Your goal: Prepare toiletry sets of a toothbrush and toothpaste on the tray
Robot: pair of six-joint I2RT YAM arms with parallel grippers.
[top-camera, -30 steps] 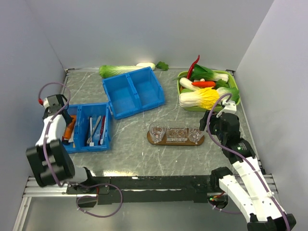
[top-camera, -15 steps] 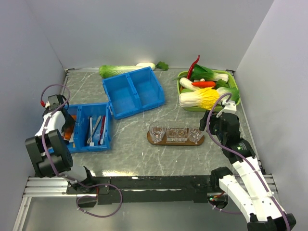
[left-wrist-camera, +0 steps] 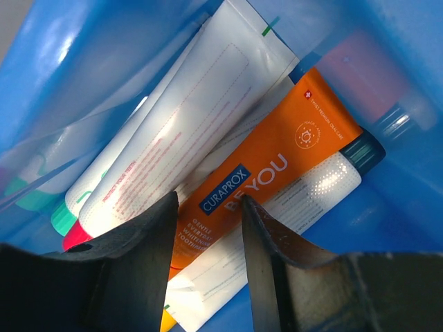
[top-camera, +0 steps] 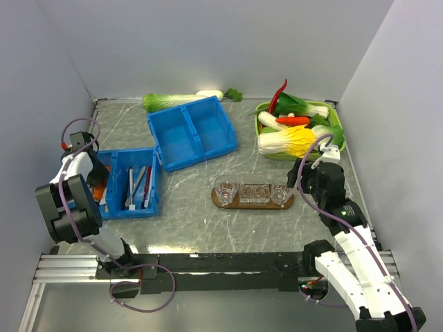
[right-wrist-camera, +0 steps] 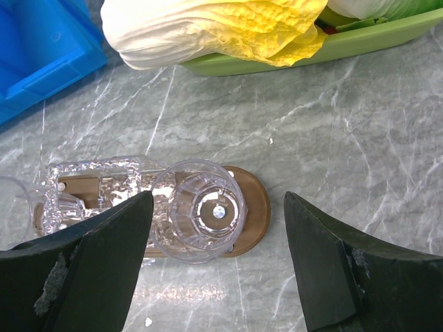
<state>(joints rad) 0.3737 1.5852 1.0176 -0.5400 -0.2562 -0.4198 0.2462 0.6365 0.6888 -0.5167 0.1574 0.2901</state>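
Note:
Two clear cups (top-camera: pixel 225 188) (top-camera: pixel 254 191) (top-camera: pixel 279 194) and a clear rectangular holder between them stand empty on the dark-brown tray (top-camera: pixel 252 205). My right gripper (top-camera: pixel 315 181) hangs open just above the right cup (right-wrist-camera: pixel 199 211), jaws wide on either side of it, tray end (right-wrist-camera: pixel 255 200) below. My left gripper (top-camera: pixel 97 181) is down in the left compartment of the near blue bin (top-camera: pixel 154 181). In the left wrist view it (left-wrist-camera: pixel 208 235) is open with an orange tube (left-wrist-camera: pixel 277 180) between the fingertips, among white tubes (left-wrist-camera: pixel 180 124). White, grey and red brushes (top-camera: pixel 137 187) lie in the right compartment.
A second, empty blue bin (top-camera: pixel 192 131) stands behind the tray. A green vegetable tray (top-camera: pixel 299 130) with cabbage and peppers is at the back right, close behind my right gripper. A leafy green (top-camera: pixel 173 101) lies along the back wall.
My left gripper has gone lower and opened partway in the bin's left compartment. The right arm and the cups have not moved.

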